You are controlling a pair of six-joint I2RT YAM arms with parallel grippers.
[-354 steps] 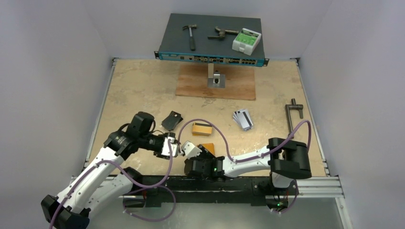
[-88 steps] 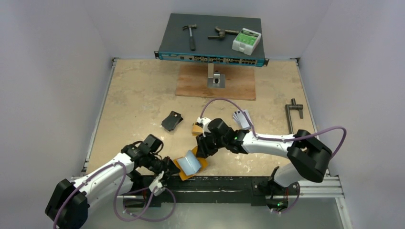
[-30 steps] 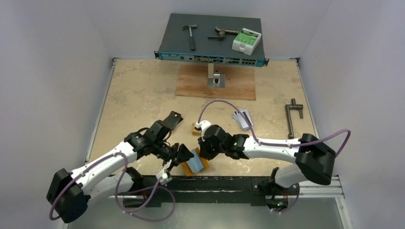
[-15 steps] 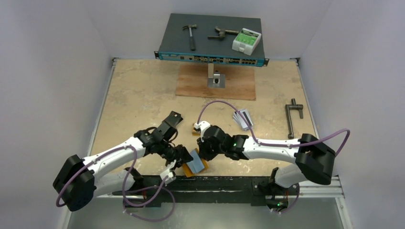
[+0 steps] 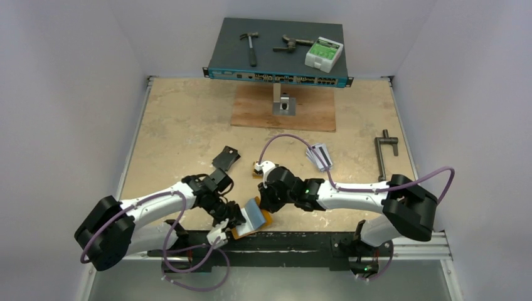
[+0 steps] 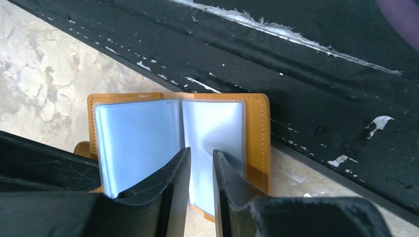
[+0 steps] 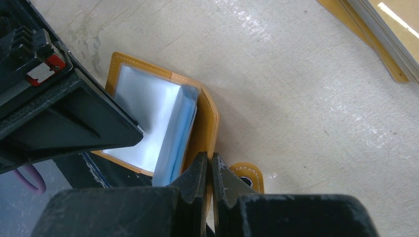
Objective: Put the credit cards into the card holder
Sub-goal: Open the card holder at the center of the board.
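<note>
The orange card holder [image 5: 256, 216] lies open at the table's near edge, its clear sleeves [image 6: 138, 138] fanned upward. My left gripper [image 6: 201, 150] hovers over the sleeves with its jaws a narrow gap apart; a pale sleeve shows through the gap. My right gripper [image 7: 208, 157] is shut on the edge of the holder's orange cover [image 7: 205, 123], beside the snap tab [image 7: 247, 173]. Silver-grey credit cards [image 5: 320, 155] lie fanned right of centre. A yellow-orange card stack [image 5: 257, 169] sits just behind the right arm, partly hidden.
A black folded case [image 5: 226, 157] lies behind the left arm. At the back a network switch [image 5: 276, 69] carries a hammer [image 5: 250, 47], another tool and a green-white box [image 5: 324, 52]. In front lies a wooden board [image 5: 313, 113]. A clamp [image 5: 386, 153] lies right. A black rail [image 6: 296, 59] borders the near edge.
My left gripper swung right and toward the near edge, onto the open sleeves, and its jaws narrowed. The card holder slid slightly nearer the edge. The right gripper turned and shut.
</note>
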